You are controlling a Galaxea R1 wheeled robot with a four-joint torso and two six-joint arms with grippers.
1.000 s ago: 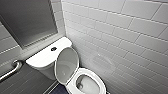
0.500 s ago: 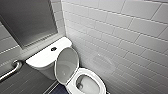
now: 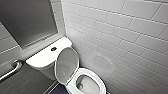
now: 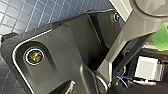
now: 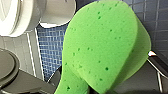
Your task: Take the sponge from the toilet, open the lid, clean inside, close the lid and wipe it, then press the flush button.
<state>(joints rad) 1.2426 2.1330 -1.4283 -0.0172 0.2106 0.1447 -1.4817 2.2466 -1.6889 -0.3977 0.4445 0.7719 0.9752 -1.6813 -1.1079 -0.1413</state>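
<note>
The white toilet (image 3: 45, 58) stands in the corner, its lid (image 3: 66, 63) raised and leaning back against the tank. The ring seat (image 3: 100, 83) lies down around the bowl. A dark round flush button (image 3: 53, 49) sits on the tank top. The bright green sponge (image 5: 100, 47) looms large in the right wrist view, with my right gripper (image 5: 85, 87) shut on its lower end. A green patch of the sponge (image 4: 161, 37) also shows at the edge of the left wrist view, beyond the robot's dark body.
A white tiled wall (image 3: 120, 37) runs close along the toilet's right side. A metal grab bar (image 3: 11, 70) is fixed to the grey wall on the left. Blue mosaic floor tiles (image 5: 51, 47) lie below, with white ceramic curves (image 5: 15, 15) nearby.
</note>
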